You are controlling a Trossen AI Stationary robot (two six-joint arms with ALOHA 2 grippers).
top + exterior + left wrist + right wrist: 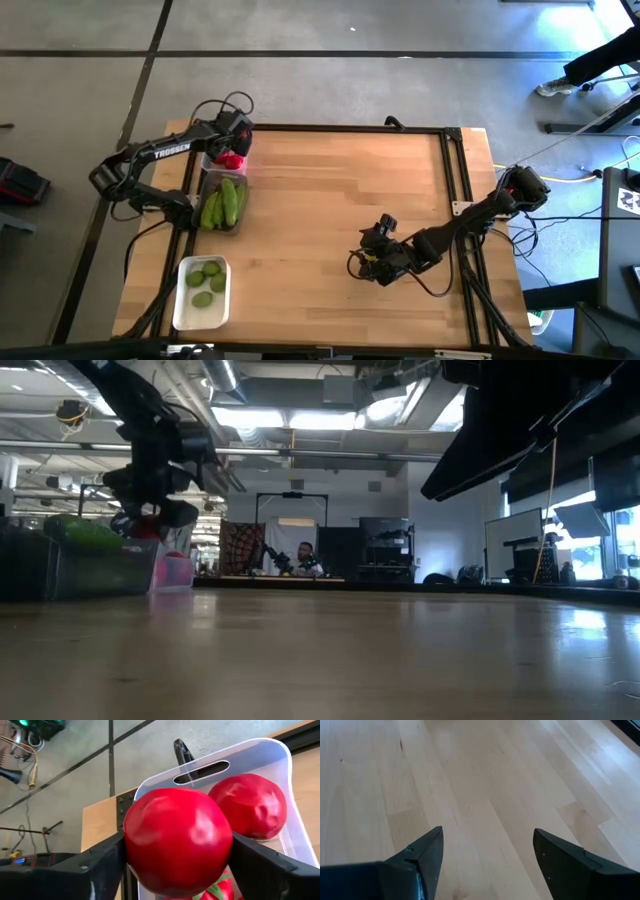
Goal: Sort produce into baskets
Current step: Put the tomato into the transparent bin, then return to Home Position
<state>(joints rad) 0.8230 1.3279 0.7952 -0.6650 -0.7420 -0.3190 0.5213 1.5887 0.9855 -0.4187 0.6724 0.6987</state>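
Three plastic bins sit along the nine o'clock side of the pale, straight-grained wooden table (pixel 330 200). At about ten o'clock, a clear bin (pixel 270 757) with rounded corners and a slot handle holds glossy, slightly dented red tomatoes (pixel 250 805). The left gripper (pixel 177 852) hovers over it with its dark, wedge-shaped fingers (pixel 95 870) opening around another smooth red tomato (pixel 177 840), and white lettering on that arm reads TROSSEN. Just beside, toward eight o'clock, a second clear bin (pixel 222 203) holds long, curved green cucumbers (pixel 231 200). At seven o'clock, an opaque white bin (pixel 202 293) holds small round green limes (pixel 203 281). Over bare boards near four o'clock, the right gripper (pixel 487 855) waits with fingers spread apart, holding nothing.
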